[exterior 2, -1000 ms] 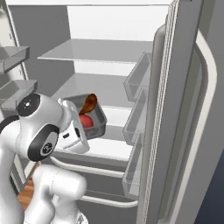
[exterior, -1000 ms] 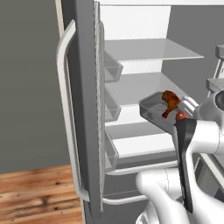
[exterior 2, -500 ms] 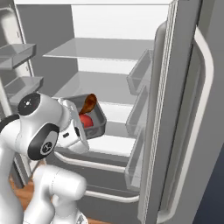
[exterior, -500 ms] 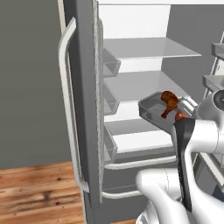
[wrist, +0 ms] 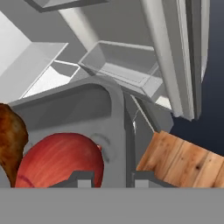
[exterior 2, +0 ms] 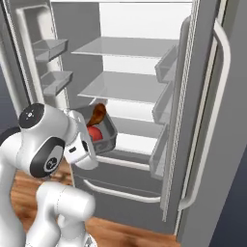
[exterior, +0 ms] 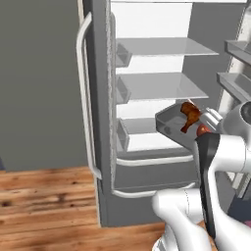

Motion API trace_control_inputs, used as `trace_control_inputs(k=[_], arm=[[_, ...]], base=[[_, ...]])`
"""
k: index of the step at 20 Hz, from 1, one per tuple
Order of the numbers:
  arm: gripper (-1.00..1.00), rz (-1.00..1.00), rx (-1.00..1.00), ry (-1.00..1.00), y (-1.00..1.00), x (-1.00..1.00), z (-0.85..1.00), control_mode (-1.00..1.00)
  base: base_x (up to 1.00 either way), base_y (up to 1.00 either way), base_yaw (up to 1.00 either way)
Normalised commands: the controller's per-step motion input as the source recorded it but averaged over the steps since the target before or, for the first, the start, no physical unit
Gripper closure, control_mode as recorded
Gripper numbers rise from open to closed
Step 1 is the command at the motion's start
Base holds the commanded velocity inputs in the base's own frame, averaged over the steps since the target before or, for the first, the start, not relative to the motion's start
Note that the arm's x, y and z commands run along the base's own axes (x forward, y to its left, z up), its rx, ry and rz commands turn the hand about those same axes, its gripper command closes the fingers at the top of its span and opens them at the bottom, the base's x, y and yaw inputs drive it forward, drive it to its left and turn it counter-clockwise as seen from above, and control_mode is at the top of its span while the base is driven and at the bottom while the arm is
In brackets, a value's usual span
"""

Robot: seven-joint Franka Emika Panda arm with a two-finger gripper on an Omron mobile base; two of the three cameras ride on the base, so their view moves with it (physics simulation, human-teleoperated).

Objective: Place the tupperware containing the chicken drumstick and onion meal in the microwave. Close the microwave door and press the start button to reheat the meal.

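**Tub held in front of the open fridge, microwave run not yet begun**

Left base view: the tupperware (exterior: 172, 122) hangs in the air just in front of the open fridge (exterior: 157, 98), level with its lower shelves, tilted, with the chicken drumstick (exterior: 188, 115) sticking up over its rim. The white arm rises from the lower right, forearm upright, wrist bent toward the fridge interior.

Right base view: the onion (exterior 2: 94, 133) sits in the tub beside the drumstick. The hand reaches from behind the arm's elbow, holding the tub near the fridge door bins (exterior 2: 164, 106).

Hand view: the pincer (wrist: 107, 178) is clenched on the tub's near wall, one tip inside by the onion, one outside. Wooden floor (wrist: 183, 162) shows below.

To do this step well, I judge the tub should be drawn straight back, clear of shelves and door bins, and levelled so the drumstick does not slide out before the carry to the microwave.
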Motion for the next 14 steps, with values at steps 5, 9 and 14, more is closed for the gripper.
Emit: trace_control_inputs(k=[5, 9, 14], arm=[[1.0, 0.0, 0.0, 0.0, 0.0, 0.0, 0.0, 1.0], [1.0, 0.0, 0.0, 0.0, 0.0, 0.0, 0.0, 1.0], [1.0, 0.0, 0.0, 0.0, 0.0, 0.0, 0.0, 1.0]], base=[[-0.52, 0.09, 0.26], [-0.38, 0.27, 0.37], [-0.2, 0.37, 0.46]])
